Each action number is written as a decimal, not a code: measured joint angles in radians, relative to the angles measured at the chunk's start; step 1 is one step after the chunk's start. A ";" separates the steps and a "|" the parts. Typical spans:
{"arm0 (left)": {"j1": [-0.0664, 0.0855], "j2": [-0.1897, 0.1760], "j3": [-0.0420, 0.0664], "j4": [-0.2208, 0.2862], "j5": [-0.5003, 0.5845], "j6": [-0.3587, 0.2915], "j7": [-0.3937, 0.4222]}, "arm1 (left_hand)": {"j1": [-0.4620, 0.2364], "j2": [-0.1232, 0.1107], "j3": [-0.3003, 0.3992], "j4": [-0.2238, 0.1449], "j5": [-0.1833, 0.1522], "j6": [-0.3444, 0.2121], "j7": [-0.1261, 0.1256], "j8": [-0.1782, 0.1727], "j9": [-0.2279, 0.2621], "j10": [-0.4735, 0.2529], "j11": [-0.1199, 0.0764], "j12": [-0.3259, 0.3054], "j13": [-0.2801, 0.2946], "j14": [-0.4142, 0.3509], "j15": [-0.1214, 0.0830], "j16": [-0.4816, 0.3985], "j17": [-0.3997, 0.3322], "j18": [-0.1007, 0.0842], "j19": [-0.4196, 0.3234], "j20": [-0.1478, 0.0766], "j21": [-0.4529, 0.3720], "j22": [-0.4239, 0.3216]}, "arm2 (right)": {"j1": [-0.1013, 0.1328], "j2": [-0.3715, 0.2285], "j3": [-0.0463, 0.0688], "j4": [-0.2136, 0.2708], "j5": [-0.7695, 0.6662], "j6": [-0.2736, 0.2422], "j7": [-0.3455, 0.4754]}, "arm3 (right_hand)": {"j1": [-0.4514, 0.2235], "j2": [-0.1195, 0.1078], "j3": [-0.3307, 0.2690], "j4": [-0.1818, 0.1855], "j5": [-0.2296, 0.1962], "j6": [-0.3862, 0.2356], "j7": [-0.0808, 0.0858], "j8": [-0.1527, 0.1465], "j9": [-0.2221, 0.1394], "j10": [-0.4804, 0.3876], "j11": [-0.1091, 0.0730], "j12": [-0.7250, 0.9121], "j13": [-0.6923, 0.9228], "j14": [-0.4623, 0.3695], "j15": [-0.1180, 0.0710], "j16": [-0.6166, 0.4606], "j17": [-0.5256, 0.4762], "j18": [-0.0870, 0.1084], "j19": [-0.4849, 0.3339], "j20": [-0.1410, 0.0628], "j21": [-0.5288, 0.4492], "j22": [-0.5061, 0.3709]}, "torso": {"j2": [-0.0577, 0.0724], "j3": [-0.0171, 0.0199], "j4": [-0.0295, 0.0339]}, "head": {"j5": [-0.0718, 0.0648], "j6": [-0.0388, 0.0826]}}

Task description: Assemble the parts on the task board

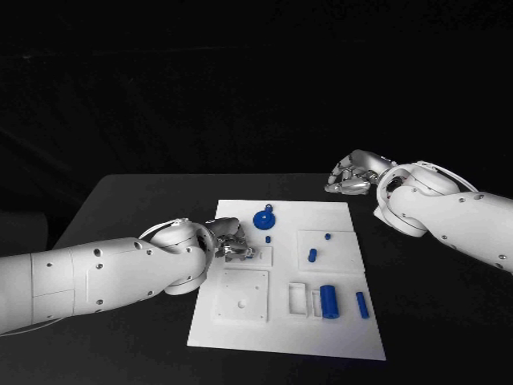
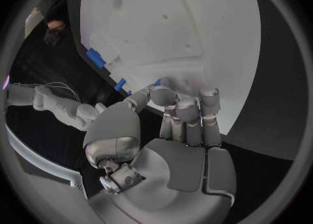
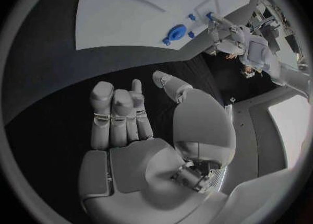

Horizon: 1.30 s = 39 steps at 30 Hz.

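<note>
Plainly only right hand empty: left hand (image 1: 225, 241) fingers closed on small blue part over task board (image 1: 326, 337), right hand (image 1: 355, 175) fingers curled, off-board.

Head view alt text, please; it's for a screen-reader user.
A white task board bearing small blue parts lies on a black table. The left hand is over the board's left edge; the right hand hovers, holding nothing, off its far right corner.

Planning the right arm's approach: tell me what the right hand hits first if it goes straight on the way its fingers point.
Probably bare table, then the task board edge near the round blue part; the right hand holds nothing. Depth is unclear.
</note>
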 measured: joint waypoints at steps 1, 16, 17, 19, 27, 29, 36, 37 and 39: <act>0.000 0.000 0.000 0.000 0.000 0.000 0.000 | 0.000 0.000 0.000 0.000 -0.001 0.000 0.000 0.000 0.000 0.000 0.000 0.000 0.000 0.000 0.000 0.000 0.000 0.000 0.000 0.000 0.000 0.000 | 0.000 0.000 0.000 0.000 0.000 0.000 0.000 | 0.000 0.000 0.000 0.000 0.000 0.000 0.000 0.000 0.000 0.000 0.000 0.000 0.000 0.000 0.000 0.000 0.000 0.000 0.000 0.000 0.000 0.000 | 0.000 0.0000 0.0000 | 0.000 0.000; -0.003 -0.005 -0.002 -0.002 0.003 0.001 -0.001 | -0.021 -0.069 -0.009 0.069 -0.139 0.014 -0.014 0.000 0.004 0.003 -0.003 0.000 -0.008 0.002 -0.020 0.000 -0.011 0.000 0.000 0.000 -0.005 0.001 | 0.000 -0.002 0.000 0.000 0.000 0.000 0.000 | 0.000 0.000 0.000 0.000 0.000 0.000 0.004 0.000 0.000 0.000 0.000 0.000 0.000 0.000 0.000 0.000 0.000 0.000 0.000 0.000 0.000 0.000 | 0.000 -0.0008 0.0002 | -0.001 0.002; -0.003 -0.007 -0.002 -0.002 0.003 0.001 -0.001 | -0.027 -0.092 -0.002 0.088 -0.139 0.014 -0.014 0.000 0.005 0.003 -0.003 0.000 -0.009 0.002 -0.020 0.000 -0.012 0.000 0.000 0.000 -0.009 0.001 | 0.000 -0.002 0.000 0.000 0.000 0.000 0.000 | 0.000 0.000 0.000 0.000 0.000 0.000 0.004 0.000 0.000 0.000 0.000 0.000 0.000 0.000 0.000 0.000 0.000 0.000 0.000 0.000 0.000 0.000 | 0.000 -0.0008 0.0002 | -0.002 0.003; -0.004 -0.012 -0.003 -0.002 0.003 0.001 -0.005 | -0.038 -0.157 0.013 0.133 -0.139 0.015 -0.015 0.000 0.008 0.002 -0.002 0.000 -0.011 0.002 -0.020 0.000 -0.014 0.000 0.000 0.000 -0.012 0.001 | 0.000 -0.002 0.000 0.000 0.000 0.000 0.000 | 0.000 0.000 0.000 0.000 0.000 0.000 0.004 0.000 0.000 0.000 0.000 0.000 0.000 0.000 0.000 0.000 0.000 0.000 0.000 0.000 0.000 0.000 | 0.000 -0.0007 0.0001 | -0.002 0.004; -0.005 -0.028 -0.002 0.002 0.006 -0.003 -0.012 | -0.077 -0.210 -0.075 0.163 -0.139 0.017 -0.017 -0.012 0.015 0.002 -0.002 -0.006 -0.021 0.001 -0.019 0.000 -0.020 0.000 -0.017 0.006 -0.019 0.004 | -0.002 -0.004 0.000 0.000 0.000 0.000 0.000 | -0.004 -0.004 0.000 0.000 0.000 0.000 0.004 0.000 0.000 0.000 0.000 0.000 -0.001 0.000 0.000 0.000 0.000 0.000 0.000 0.000 0.000 0.000 | 0.000 -0.0013 0.0001 | -0.003 0.008; -0.005 -0.032 -0.001 0.004 0.008 -0.006 -0.013 | -0.077 -0.211 -0.094 0.163 -0.139 0.017 -0.017 -0.019 0.015 0.002 -0.002 -0.015 -0.026 -0.007 -0.015 -0.006 -0.023 0.000 -0.019 0.007 -0.025 0.004 | -0.002 -0.004 0.000 0.000 0.000 0.000 0.000 | -0.004 -0.004 0.000 0.000 0.000 0.000 0.004 0.000 0.000 -0.002 -0.002 0.000 -0.001 0.000 0.000 0.000 0.000 0.000 0.000 0.000 0.000 0.000 | 0.000 -0.0013 0.0002 | -0.003 0.009; -0.006 -0.047 0.023 0.018 0.053 -0.025 -0.007 | -0.036 -0.213 -0.138 0.162 -0.139 -0.015 -0.008 -0.144 -0.046 -0.015 -0.001 -0.105 -0.073 -0.079 -0.003 -0.088 -0.063 0.000 -0.068 0.021 -0.080 -0.016 | -0.004 -0.005 0.000 0.000 0.000 0.000 0.000 | -0.004 -0.004 0.000 0.000 0.004 0.000 0.004 0.000 0.000 -0.005 -0.001 0.000 -0.001 0.000 0.000 0.000 0.000 0.000 0.000 0.000 0.000 0.000 | 0.000 -0.0013 0.0007 | -0.003 0.014; -0.006 -0.049 0.035 0.018 0.069 -0.027 -0.003 | -0.024 -0.213 -0.145 0.160 -0.139 -0.044 0.002 -0.174 -0.067 -0.044 0.004 -0.115 -0.077 -0.080 0.005 -0.094 -0.065 0.000 -0.068 0.021 -0.086 -0.018 | -0.004 -0.005 0.000 0.000 0.000 0.000 0.000 | -0.004 -0.004 0.000 0.000 0.004 -0.001 0.003 0.000 0.000 -0.006 0.001 0.000 -0.001 0.000 0.000 0.000 0.000 0.000 0.000 0.000 0.000 0.000 | 0.000 -0.0013 0.0007 | -0.003 0.014; -0.003 -0.052 0.045 0.020 0.094 -0.030 0.003 | -0.008 -0.213 -0.151 0.155 -0.139 -0.083 0.019 -0.209 -0.091 -0.083 0.026 -0.131 -0.083 -0.092 0.021 -0.109 -0.071 0.000 -0.083 0.025 -0.098 -0.022 | -0.004 -0.006 0.000 -0.001 0.001 0.000 0.000 | -0.004 -0.004 0.000 0.000 0.004 -0.001 0.002 0.000 0.000 -0.006 0.001 0.000 -0.001 0.000 0.000 0.000 0.000 0.000 0.000 0.000 0.000 0.000 | 0.000 -0.0013 0.0007 | -0.003 0.016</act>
